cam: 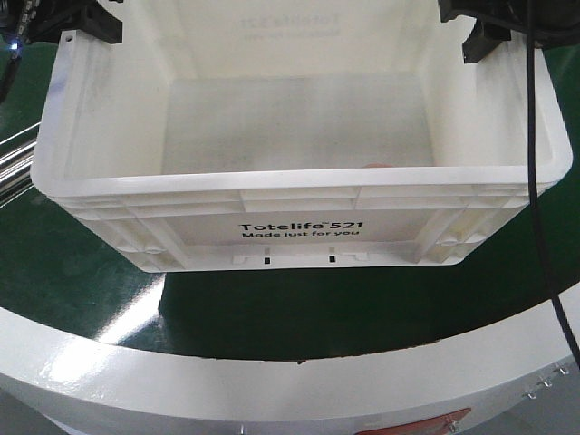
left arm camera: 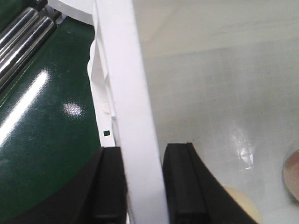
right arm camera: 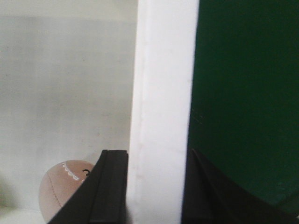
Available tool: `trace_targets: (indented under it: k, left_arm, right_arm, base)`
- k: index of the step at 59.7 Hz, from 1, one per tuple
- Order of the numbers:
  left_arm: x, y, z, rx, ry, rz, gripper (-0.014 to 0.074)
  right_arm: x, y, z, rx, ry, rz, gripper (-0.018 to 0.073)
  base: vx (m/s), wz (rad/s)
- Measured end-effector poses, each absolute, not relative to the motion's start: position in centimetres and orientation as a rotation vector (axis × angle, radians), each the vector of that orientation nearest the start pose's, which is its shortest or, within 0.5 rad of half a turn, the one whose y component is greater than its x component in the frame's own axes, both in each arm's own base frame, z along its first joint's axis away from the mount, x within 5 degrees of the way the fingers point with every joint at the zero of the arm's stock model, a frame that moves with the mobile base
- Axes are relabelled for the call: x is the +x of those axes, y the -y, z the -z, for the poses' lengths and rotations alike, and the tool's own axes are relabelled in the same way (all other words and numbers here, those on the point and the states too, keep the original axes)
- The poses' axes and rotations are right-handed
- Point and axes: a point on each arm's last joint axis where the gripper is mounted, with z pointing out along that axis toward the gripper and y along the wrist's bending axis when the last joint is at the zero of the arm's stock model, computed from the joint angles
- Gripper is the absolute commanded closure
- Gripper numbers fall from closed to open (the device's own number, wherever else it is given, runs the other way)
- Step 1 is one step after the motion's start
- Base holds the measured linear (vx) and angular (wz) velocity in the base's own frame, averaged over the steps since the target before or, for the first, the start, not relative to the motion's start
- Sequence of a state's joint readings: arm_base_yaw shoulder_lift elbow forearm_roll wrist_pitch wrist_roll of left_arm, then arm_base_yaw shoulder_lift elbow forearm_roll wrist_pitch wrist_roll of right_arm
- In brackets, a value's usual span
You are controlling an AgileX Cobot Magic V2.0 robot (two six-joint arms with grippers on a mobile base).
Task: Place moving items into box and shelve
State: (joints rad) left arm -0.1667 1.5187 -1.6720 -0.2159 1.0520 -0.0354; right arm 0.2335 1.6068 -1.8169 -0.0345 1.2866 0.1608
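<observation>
Although both arms are cut off at the top edge of the front view, the wrist views show the left gripper (left arm camera: 142, 186) and the right gripper (right arm camera: 158, 186) each closed to a narrow gap astride a side wall of the box (cam: 299, 195), black pads pressed against the smooth white plastic inside and out. That box, a rectangular crate with a ribbed rim, is held up above a glossy green surface (cam: 82, 272), and its near wall hides much of the floor inside. The cream ball (left arm camera: 239, 204) lies inside near the left wall, largely masked by a finger, while the pinkish-brown ball (right arm camera: 65, 186), soft-looking with white stitching, lies inside near the right wall, likewise half hidden.
</observation>
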Motion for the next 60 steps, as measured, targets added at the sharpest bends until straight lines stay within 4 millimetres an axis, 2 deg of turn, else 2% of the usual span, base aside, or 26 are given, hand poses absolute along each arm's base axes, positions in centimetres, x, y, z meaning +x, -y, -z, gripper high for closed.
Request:
trace_targets:
  k: [60]
  left_arm:
    - [31.74, 7.06, -42.42, 0.117, -2.377, 0.371, 0.0596]
  right_arm:
    - [32.36, -7.38, -42.23, -0.093, -2.561, -0.104, 0.0564]
  base:
    - [-0.01, 0.03]
